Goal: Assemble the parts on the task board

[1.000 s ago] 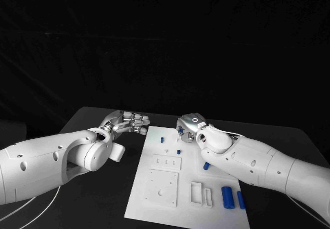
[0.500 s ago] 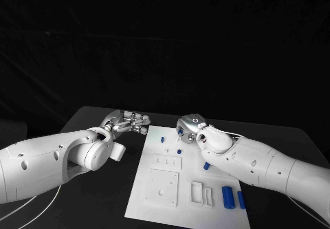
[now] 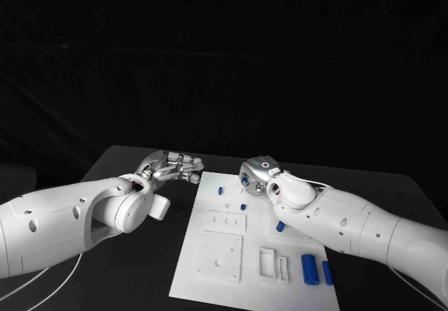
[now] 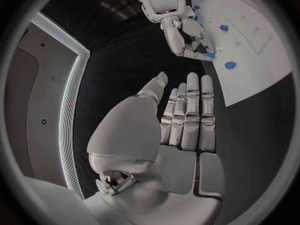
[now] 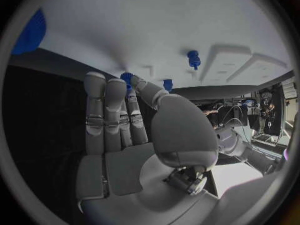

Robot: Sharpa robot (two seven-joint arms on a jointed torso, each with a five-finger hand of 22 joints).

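Note:
The white task board (image 3: 207,275) lies in the middle of the table. My right hand (image 3: 254,173) hovers low over its far end. In the right wrist view its thumb and a finger meet on a small blue part (image 5: 127,77) close to the board (image 5: 156,20); the left wrist view shows the same part (image 4: 211,55) at that hand's fingertips. My left hand (image 3: 173,164) hangs beside the board's far left corner, fingers straight (image 4: 187,110), holding nothing. Blue pegs (image 3: 219,190) (image 3: 243,206) stand in the board, and a third blue piece (image 3: 280,225) lies by my right forearm.
Two blue cylinders (image 3: 308,267) (image 3: 327,272) lie on the board's near right part, beside raised white blocks (image 3: 267,262). A ridged blue piece (image 5: 28,32) sits on the board off to the side of my right hand. Black table surrounds the board.
My right hand has stayed over the board's far end, with the blue part at its fingertips. The left hand has stayed put.

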